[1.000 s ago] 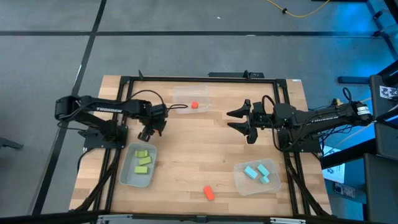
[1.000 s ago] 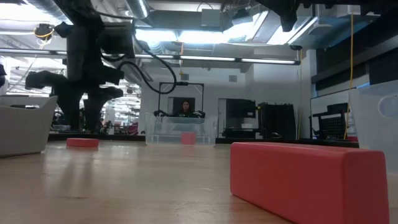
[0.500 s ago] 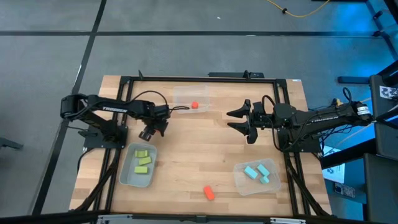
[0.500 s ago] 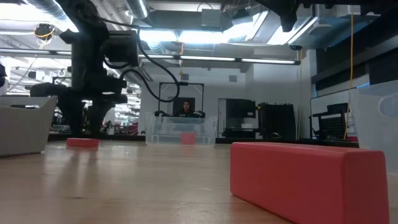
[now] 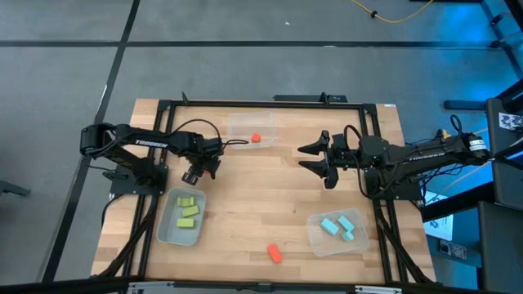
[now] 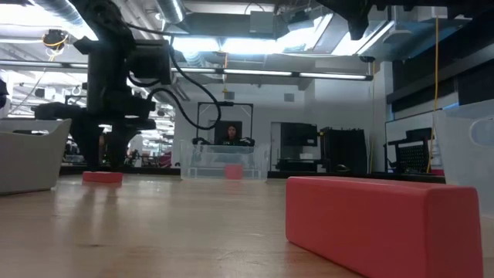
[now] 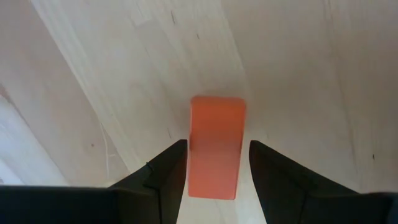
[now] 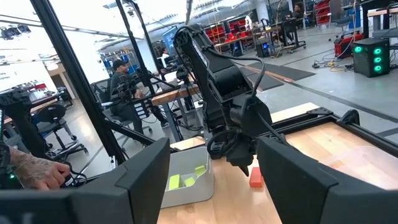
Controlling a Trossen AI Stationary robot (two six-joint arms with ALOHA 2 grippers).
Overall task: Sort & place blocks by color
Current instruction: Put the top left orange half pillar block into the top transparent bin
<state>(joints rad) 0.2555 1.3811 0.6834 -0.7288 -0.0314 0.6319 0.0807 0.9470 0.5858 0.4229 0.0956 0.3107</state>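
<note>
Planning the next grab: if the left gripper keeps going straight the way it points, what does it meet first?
The orange-red block on the table, between the open fingers of the left gripper.

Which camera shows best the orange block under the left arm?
The left wrist view: the orange block fills it, between the open left gripper. From above it is hidden; the low and right wrist views show it small.
</note>
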